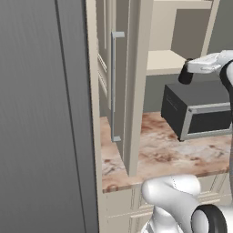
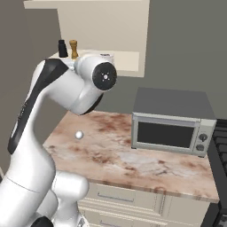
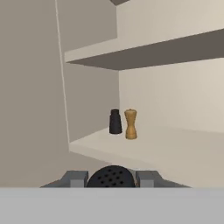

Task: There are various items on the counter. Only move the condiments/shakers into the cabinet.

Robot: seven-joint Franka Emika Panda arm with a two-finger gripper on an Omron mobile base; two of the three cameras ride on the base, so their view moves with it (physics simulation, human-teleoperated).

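My gripper (image 3: 110, 180) is shut on a black shaker (image 3: 110, 176), whose round perforated top sits between the two fingers (image 3: 74, 178). From the left base view the gripper (image 1: 189, 69) holds this shaker (image 1: 185, 76) in the air just in front of the cabinet shelf (image 1: 164, 61), above the microwave. Two condiments stand side by side on the lower shelf (image 3: 175, 153): a black shaker (image 3: 115, 122) and a golden-tan one (image 3: 130, 124). They also appear in the right base view, black shaker (image 2: 62, 48) and tan shaker (image 2: 73, 48).
The cabinet door with its grey bar handle (image 1: 113, 86) stands open to the left. A dark grey microwave (image 2: 170, 119) sits on the marbled counter (image 2: 111, 153). A small pale ball (image 2: 79, 135) lies on the counter's left part. An upper shelf (image 3: 144, 50) hangs above.
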